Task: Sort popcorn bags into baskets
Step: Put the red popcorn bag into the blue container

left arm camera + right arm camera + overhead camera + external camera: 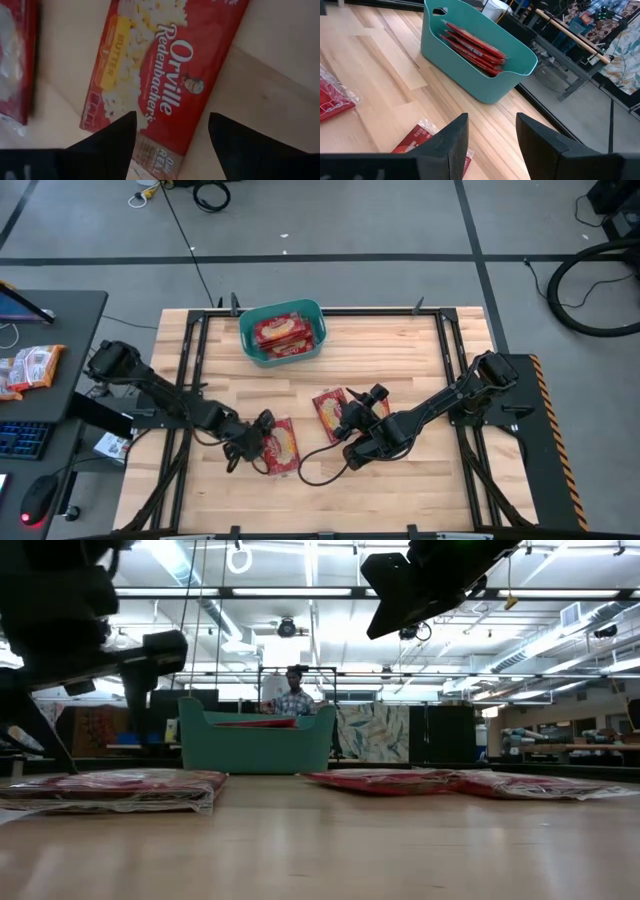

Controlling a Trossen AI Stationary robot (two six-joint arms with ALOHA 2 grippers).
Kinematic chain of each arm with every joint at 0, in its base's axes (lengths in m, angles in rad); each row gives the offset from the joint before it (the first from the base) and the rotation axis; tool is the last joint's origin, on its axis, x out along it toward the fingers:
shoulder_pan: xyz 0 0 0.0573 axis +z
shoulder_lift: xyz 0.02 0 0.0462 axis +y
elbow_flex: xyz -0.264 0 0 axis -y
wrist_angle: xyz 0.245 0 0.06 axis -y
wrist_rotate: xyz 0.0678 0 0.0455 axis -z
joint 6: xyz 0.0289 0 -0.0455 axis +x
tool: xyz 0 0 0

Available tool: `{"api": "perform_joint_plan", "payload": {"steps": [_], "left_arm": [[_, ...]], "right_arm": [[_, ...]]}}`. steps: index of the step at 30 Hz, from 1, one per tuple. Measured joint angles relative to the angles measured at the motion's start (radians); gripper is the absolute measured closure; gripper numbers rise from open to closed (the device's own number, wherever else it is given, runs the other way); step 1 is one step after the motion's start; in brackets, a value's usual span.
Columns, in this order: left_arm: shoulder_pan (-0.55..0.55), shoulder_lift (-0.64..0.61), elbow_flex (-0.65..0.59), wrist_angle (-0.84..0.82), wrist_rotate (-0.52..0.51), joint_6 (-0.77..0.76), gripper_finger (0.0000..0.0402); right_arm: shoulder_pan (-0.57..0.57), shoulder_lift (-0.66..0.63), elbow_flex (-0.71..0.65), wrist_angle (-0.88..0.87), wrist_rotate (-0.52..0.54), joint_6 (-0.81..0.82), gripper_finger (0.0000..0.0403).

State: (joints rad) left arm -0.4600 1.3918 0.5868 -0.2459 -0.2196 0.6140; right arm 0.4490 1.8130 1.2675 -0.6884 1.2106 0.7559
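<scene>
The teal basket [283, 332] stands at the table's far edge and holds several red popcorn bags [472, 46]. One popcorn bag [281, 448] lies flat toward the near left. My left gripper [260, 442] is open over this bag's far end, with a finger on either side. A second bag [329, 413] lies flat mid-table, and a third [540, 785] lies just right of it. My right gripper [362, 402] is open and raised above these two [492, 116], pointing toward the basket [475, 55].
A black cable [320, 462] loops on the table between the arms. A side desk on the left carries orange-and-white snack packets [30, 367], a keyboard and a mouse. A person [293, 695] stands beyond the basket. Bare wood lies between the bags and the basket.
</scene>
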Motion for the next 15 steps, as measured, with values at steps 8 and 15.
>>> {"api": "perform_joint_plan", "payload": {"steps": [8,15], "left_arm": [[-0.033,0.002,-0.007,0.064,-0.017,0.022,0.015],[-0.033,0.002,-0.007,0.059,0.008,0.027,0.015]], "right_arm": [[-0.001,0.0,0.0,0.004,0.0,0.0,0.0234],[-0.001,0.0,0.0,0.008,0.0,-0.006,0.0234]]}}
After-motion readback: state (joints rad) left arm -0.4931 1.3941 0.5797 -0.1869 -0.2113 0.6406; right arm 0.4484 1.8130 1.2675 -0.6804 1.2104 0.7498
